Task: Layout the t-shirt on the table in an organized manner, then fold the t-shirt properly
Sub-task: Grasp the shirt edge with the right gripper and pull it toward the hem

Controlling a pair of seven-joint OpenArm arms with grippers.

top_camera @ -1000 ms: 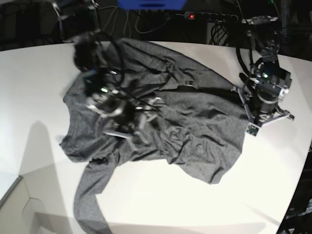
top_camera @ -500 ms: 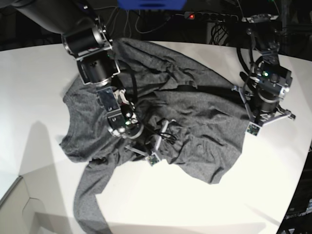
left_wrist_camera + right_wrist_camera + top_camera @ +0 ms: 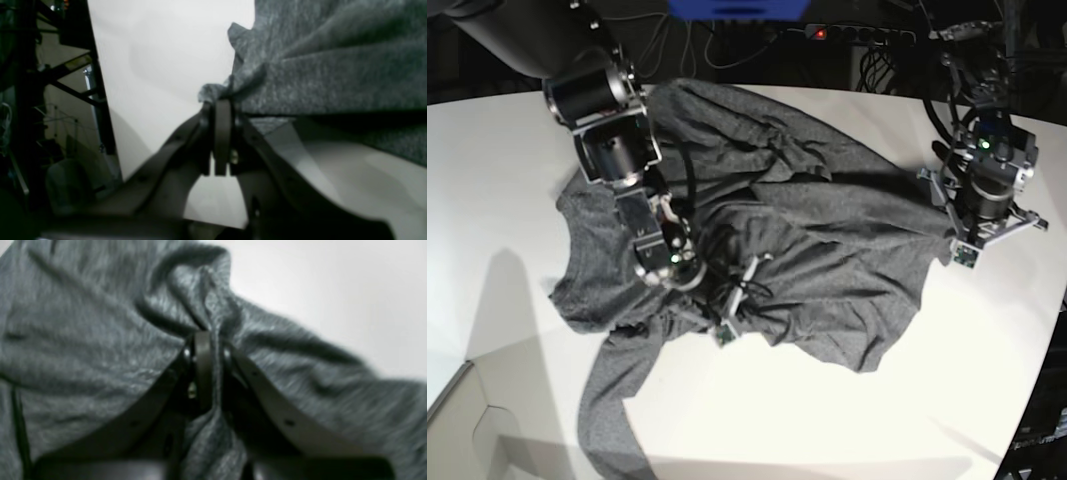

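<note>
t-shirt [image 3: 827,250] lies rumpled on the table [image 3: 487,180], both grippers [image 3: 222,133] [image 3: 205,370] clamped on its cloth.

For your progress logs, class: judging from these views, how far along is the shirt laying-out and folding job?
Early. Done: nothing is folded; the heathered dark grey knit t-shirt lies rumpled on the white table. In hand: the left gripper is shut on the shirt's edge, and the right gripper pinches a bunch mid-shirt. Left: spreading it flat, straightening the sleeves, then every fold.
</note>
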